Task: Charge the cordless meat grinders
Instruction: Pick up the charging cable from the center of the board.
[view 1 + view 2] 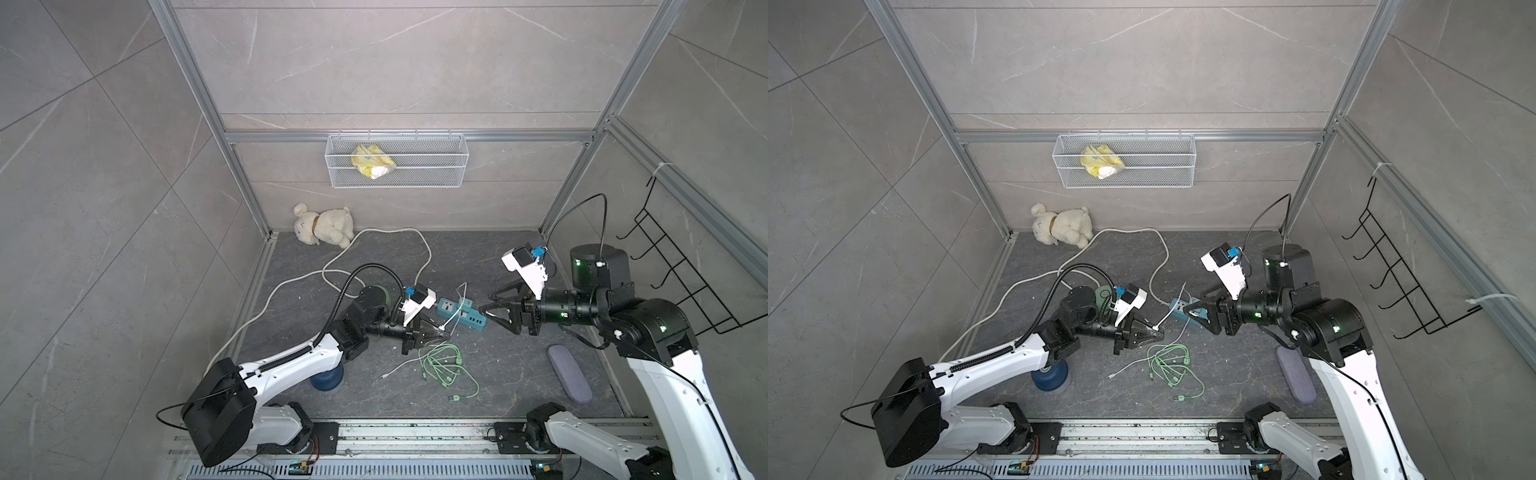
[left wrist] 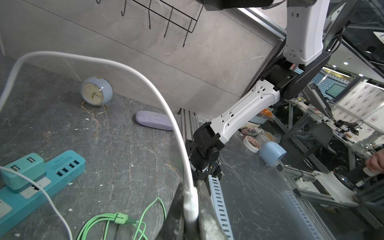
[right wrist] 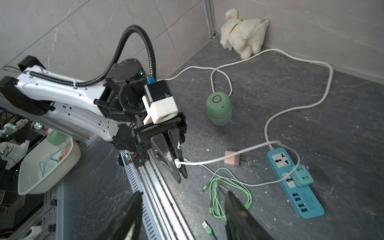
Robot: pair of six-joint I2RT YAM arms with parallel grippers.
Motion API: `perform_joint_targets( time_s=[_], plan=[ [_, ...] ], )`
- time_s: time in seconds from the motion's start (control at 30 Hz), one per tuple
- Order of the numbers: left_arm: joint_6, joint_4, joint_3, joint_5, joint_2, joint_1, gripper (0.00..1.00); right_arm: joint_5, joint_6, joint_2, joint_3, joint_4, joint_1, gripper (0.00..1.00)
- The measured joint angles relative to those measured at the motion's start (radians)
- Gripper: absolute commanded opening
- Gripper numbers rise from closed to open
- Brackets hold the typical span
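Where both top views look down on the dark stone tabletop [image 1: 519, 374], the dark navy blue dome-shaped plastic grinder [image 1: 328, 380] stands near the front edge, half hidden under the white left arm. The pale mint green dome-shaped plastic grinder [image 1: 1102, 296] shows only as a sliver behind that arm's wrist, farther back. The left gripper [image 1: 444, 330] has its fingers drawn together. The right gripper [image 1: 486, 304] faces it over a teal plastic power strip [image 1: 473, 320], fingers spread with nothing between them. In the left wrist view, two dark fingers [image 2: 176, 207] clamp the white plug of a white cable [image 2: 62, 54], which arches away above the tabletop. In the right wrist view the mint green grinder stands upright and alone on the tabletop. It has a rounded green top with a round metal centre, over a paler, slightly translucent base. It sits just in front of a loop of thicker white cord [image 3: 220, 76] and well apart from the power strip. The right gripper's own fingers [image 3: 239, 218] stand wide apart at the frame's edge, holding nothing.
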State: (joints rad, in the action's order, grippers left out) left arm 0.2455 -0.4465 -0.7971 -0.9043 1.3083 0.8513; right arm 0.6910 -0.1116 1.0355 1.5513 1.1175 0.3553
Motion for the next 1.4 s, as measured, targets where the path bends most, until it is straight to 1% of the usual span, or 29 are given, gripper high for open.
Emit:
perform_joint_targets(
  time_s=[0.1, 0.17, 0.27, 0.4, 0.53, 0.83, 1.03, 1.07, 1.1, 1.13, 1.27, 1.33, 1.4],
  plan=[
    [-0.068, 0.072, -0.028, -0.034, 0.009, 0.005, 0.0, 0.02, -0.09, 0.043, -0.003, -0.008, 0.048, 0.67],
    [-0.103, 0.108, -0.042, -0.053, 0.01, 0.01, 0.0, 0.027, -0.156, 0.092, -0.003, 0.006, 0.112, 0.67],
    [-0.137, 0.133, -0.054, -0.074, 0.013, 0.02, 0.0, 0.028, -0.223, 0.172, -0.007, 0.045, 0.179, 0.66],
    [-0.159, 0.151, -0.056, -0.095, 0.016, 0.024, 0.0, 0.037, -0.288, 0.205, -0.073, 0.058, 0.202, 0.63],
    [-0.167, 0.164, -0.056, -0.108, 0.018, 0.026, 0.0, 0.047, -0.348, 0.199, -0.137, 0.062, 0.202, 0.56],
    [-0.171, 0.177, -0.056, -0.119, 0.018, 0.026, 0.0, 0.061, -0.41, 0.199, -0.147, 0.076, 0.211, 0.33],
    [-0.171, 0.177, -0.056, -0.115, 0.018, 0.026, 0.0, 0.094, -0.412, 0.199, -0.153, 0.077, 0.212, 0.08],
    [-0.17, 0.177, -0.056, -0.113, 0.018, 0.026, 0.0, 0.101, -0.415, 0.199, -0.154, 0.076, 0.213, 0.02],
    [-0.168, 0.177, -0.056, -0.113, 0.018, 0.025, 0.0, 0.106, -0.414, 0.199, -0.154, 0.076, 0.213, 0.0],
    [-0.164, 0.177, -0.056, -0.111, 0.018, 0.026, 0.02, 0.109, -0.415, 0.199, -0.155, 0.077, 0.213, 0.0],
    [-0.129, 0.151, -0.04, -0.092, 0.013, 0.026, 0.25, 0.11, -0.422, 0.198, -0.156, 0.083, 0.212, 0.0],
    [-0.102, 0.131, -0.018, -0.076, 0.002, 0.026, 0.33, 0.11, -0.428, 0.197, -0.158, 0.084, 0.212, 0.0],
    [-0.087, 0.124, 0.001, -0.061, -0.012, 0.026, 0.36, 0.109, -0.435, 0.193, -0.159, 0.088, 0.213, 0.0]
  ],
)
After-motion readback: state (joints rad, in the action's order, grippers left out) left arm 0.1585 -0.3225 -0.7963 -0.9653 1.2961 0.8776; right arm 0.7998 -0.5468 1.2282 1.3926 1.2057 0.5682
